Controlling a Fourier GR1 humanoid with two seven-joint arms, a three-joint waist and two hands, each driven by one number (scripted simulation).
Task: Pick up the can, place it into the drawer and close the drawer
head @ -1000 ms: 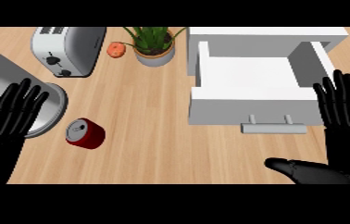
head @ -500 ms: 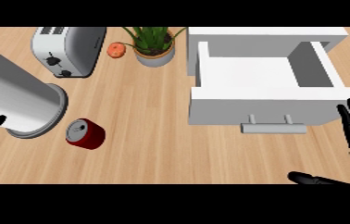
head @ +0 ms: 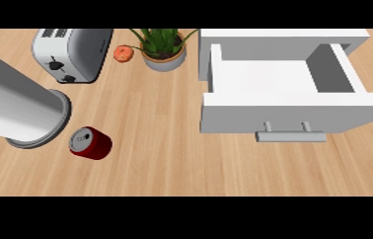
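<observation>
No hand in view; no forearm either.
Worktop (head: 167, 154) carries open drawer (head: 280, 92), pulled out, handle (head: 290, 136) forward; toaster (head: 70, 53); potted plant (head: 165, 49); red can (head: 90, 143) upright, just beside grey cylinder's base, well apart from drawer; small orange fruit (head: 124, 54).

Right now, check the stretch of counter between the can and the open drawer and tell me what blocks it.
Nothing visible blocks it. Bare wooden counter lies between the red can and the open drawer. The drawer's front wall and handle face forward. The plant and toaster stand farther back. No hand shows.
</observation>
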